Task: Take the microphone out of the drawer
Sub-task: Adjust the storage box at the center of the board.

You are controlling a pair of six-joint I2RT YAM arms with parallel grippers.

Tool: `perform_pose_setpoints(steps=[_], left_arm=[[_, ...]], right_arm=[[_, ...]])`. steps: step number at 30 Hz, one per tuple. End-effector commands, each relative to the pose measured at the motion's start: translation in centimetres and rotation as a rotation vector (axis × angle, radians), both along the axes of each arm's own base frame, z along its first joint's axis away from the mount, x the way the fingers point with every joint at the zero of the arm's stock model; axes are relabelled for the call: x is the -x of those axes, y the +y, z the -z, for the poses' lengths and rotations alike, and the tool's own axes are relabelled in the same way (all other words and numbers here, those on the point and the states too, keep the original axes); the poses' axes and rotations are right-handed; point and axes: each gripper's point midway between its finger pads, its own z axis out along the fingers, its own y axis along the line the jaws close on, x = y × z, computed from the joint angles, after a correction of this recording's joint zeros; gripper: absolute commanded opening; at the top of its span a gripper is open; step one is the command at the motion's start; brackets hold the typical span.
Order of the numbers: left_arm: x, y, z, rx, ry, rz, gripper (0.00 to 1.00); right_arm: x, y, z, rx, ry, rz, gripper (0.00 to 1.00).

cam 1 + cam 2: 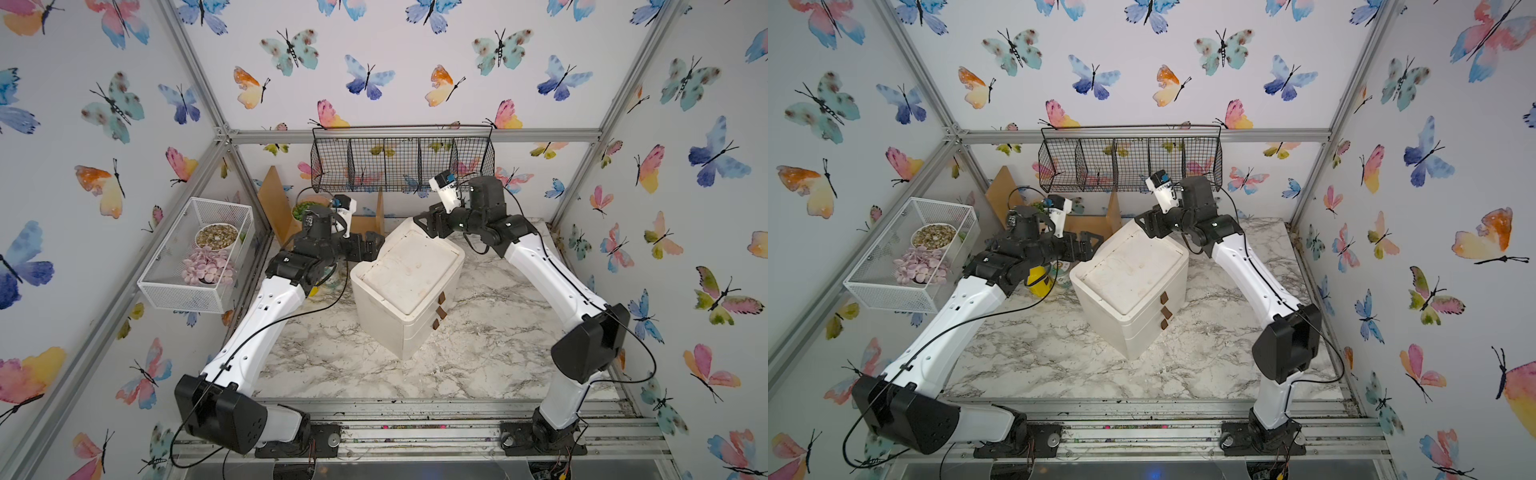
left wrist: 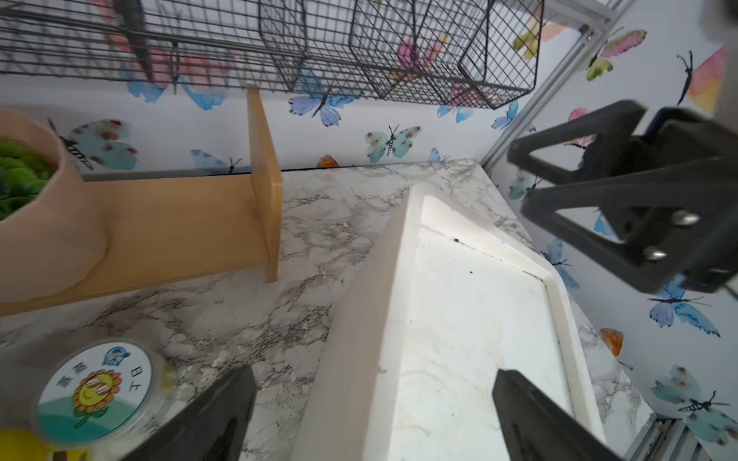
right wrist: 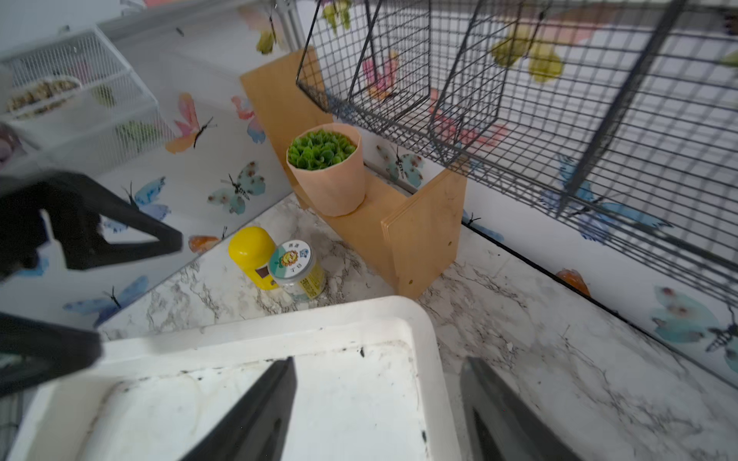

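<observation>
left jaws: wide apart, empty, at top edge of drawer unit | right jaws: apart, empty, above its far corner | drawers: shut, below both jaws | microphone: hidden, cannot tell where

Insides of the drawer unit out of sight — yellow bottle half behind left arm
</observation>
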Motion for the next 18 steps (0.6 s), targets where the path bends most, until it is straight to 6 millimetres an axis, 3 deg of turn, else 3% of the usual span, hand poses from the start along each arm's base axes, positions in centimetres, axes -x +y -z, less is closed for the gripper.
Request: perform_pose_setpoints(steps=[1, 5, 10, 14, 18], left_arm=[[-0.6, -0.7, 1.7, -0.190, -0.010, -0.022, 0.99], [-1.8, -2.1, 3.4, -0.236, 0.032, -0.003, 0.99], [-2.9, -3.4, 4.7, -0.320, 0.037, -0.001, 0.92], [-3.3, -4.3, 5.5, -0.366, 0.033, -0.003, 0.82], [-3.3, -5.2, 6.1, -0.394, 0.029, 0.004, 0.61]], right_arm=[[0.7, -3.7, -3.8, -0.108, -0.118, 0.190, 0.96], [3.5, -7.1, -3.6, -0.132, -0.119, 0.295, 0.98], [6.4, -9.5, -0.5, -0.086, -0.014, 0.354, 0.98], [8.8, -11.4, 2.5, -0.084, 0.062, 0.398, 0.98], [11.0, -12.3, 4.5, -0.101, 0.117, 0.402, 0.98]])
